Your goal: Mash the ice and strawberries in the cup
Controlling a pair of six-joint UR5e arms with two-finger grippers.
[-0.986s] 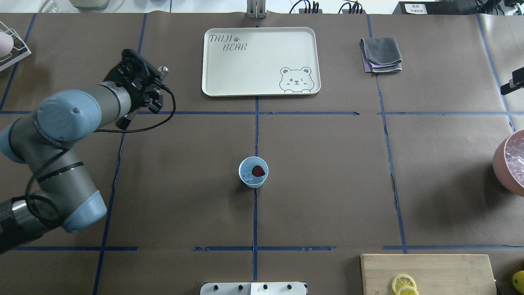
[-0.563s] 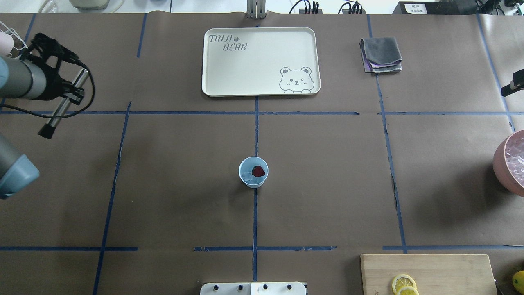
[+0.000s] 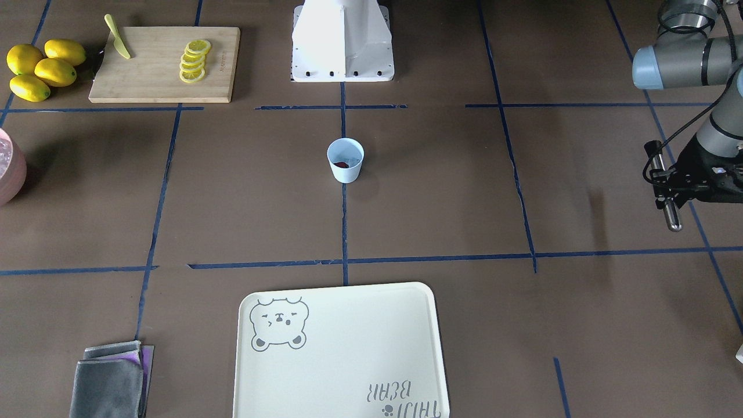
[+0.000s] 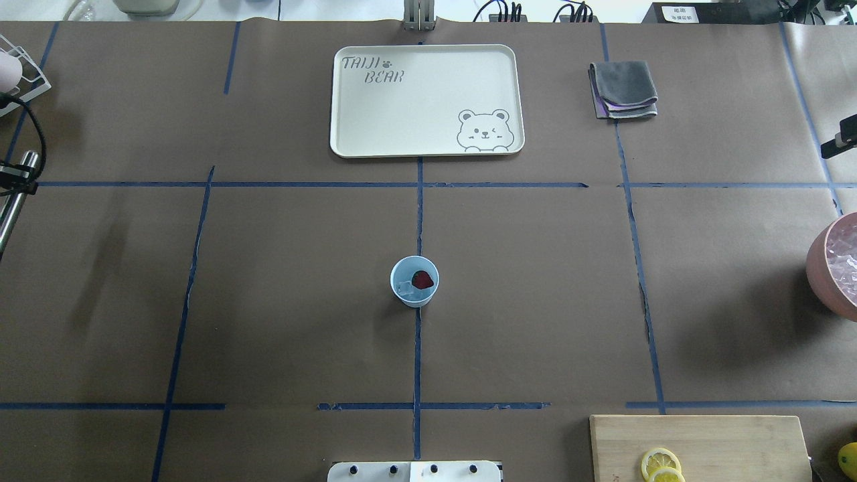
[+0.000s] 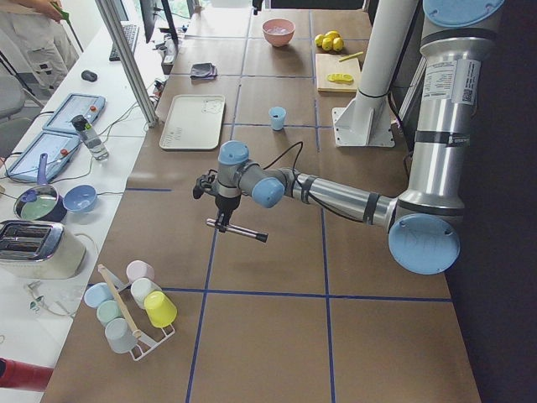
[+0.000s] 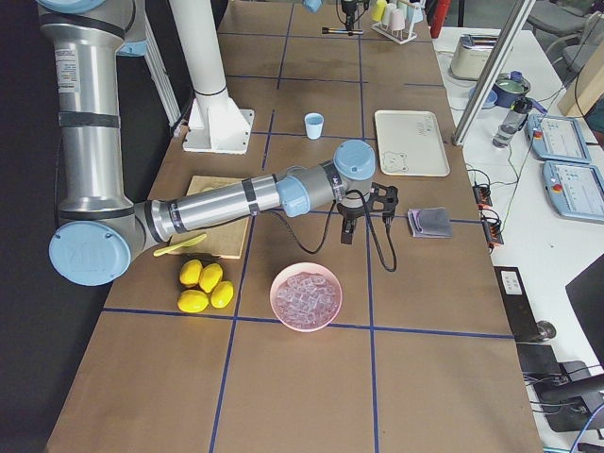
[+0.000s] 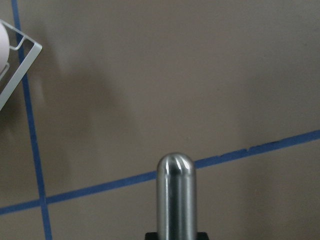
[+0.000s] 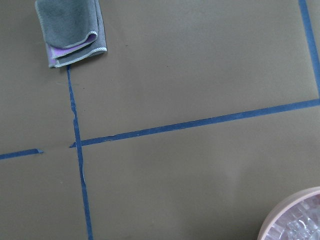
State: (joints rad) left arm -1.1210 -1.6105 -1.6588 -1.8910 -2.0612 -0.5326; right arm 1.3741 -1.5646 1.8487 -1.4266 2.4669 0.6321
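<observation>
The pale-blue cup (image 4: pixel 414 295) stands upright at the table's middle, on the centre tape line, and also shows across the table (image 3: pixel 345 168). Inside it lie a dark-red strawberry (image 4: pixel 422 279) and a small clear piece of ice (image 4: pixel 404 288). My left gripper (image 3: pixel 664 188) hangs far off at the table's left end, shut on a steel rod (image 3: pixel 668 206) with a rounded tip (image 7: pixel 175 172). Only the rod (image 4: pixel 12 201), the gripper's fingertips and a cable show at the overhead view's left edge. My right gripper (image 6: pixel 347 231) hovers near the pink bowl; its fingers are open.
A cream bear tray (image 4: pixel 428 100) lies at the far middle, with a folded grey cloth (image 4: pixel 622 89) to its right. A pink bowl of ice (image 4: pixel 833 264) sits at the right edge. A cutting board (image 4: pixel 696 445) holds lemon slices, next to whole lemons (image 3: pixel 40 67). A cup rack (image 5: pixel 130 306) stands far left.
My left arm has swung away to the left with the rod, from beside the tray to the table's left edge, nearly out of the overhead view. The cup has not moved.
</observation>
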